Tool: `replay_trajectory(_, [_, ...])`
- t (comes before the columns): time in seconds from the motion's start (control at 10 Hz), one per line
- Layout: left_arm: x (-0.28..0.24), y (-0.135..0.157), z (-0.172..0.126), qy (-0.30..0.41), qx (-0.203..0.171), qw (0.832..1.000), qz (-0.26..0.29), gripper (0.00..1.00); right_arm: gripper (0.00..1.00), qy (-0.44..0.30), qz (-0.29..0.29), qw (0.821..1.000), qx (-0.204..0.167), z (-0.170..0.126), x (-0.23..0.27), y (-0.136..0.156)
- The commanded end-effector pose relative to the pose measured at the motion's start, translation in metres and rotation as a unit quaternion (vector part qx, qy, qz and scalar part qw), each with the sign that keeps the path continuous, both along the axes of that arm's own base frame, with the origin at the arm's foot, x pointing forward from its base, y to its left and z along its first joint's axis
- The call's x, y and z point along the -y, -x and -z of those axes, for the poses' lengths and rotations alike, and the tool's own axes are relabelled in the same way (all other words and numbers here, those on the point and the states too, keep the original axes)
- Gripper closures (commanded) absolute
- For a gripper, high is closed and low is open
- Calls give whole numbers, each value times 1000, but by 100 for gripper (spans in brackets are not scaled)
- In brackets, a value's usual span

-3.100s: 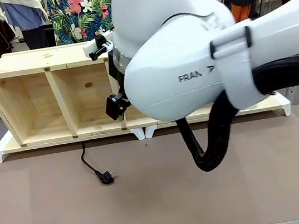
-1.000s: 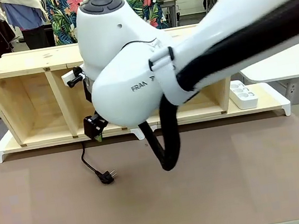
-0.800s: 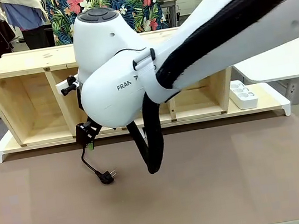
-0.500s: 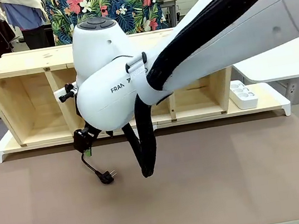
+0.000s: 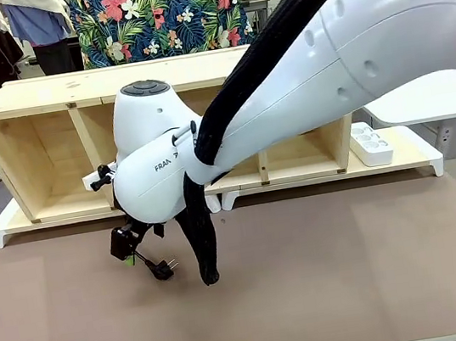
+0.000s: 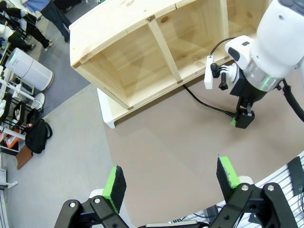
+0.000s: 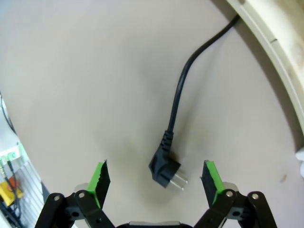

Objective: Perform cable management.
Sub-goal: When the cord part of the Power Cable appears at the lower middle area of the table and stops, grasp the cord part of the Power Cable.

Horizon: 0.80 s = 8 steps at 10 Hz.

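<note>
1. Right gripper (image 7: 155,162) is spread wide open with nothing in it. It sits low over the table (image 5: 355,272), and the plug (image 7: 164,172) is right in the gap between its green pads (image 7: 100,178).
2. The cable (image 7: 178,95) comes out from under the shelf (image 5: 37,96) near the table's far edge, left of the middle. From there it curves toward the robot's edge and ends in that plug, lying flat on the table.
3. The bit that matters, from the right wrist view: the cord runs away from the gripper toward the shelf, roughly crosswise to the line between the pads. So closing would pinch across it, not along it. The plug body is tilted, and its prongs point at one of the pads.
4. Left gripper (image 6: 168,164) is open and empty too, up high over the table's left side and well away from the cable. The right arm is way nearer, so I'd say this grab is its job.
5. My guess is the next move is a short drop and a squeeze. The pads could land on the prongs instead of the plug body and let it slip.
</note>
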<state>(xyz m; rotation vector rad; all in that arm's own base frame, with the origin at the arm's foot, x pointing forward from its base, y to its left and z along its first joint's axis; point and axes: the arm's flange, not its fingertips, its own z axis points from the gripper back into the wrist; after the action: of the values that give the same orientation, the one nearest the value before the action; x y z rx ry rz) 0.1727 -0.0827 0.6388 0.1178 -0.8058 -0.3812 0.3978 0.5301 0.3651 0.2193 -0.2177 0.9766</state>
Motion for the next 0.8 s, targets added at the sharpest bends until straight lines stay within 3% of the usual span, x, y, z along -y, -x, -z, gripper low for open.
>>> replay_trajectory(0.0, [0,-2,-1,1,4,1000,3,0,0,18,-10,1000,4,6,-14,-7])
replay_trajectory(0.7, [0,-2,-1,1,4,1000,3,0,0,71,22,997,2,44,-25,-10])
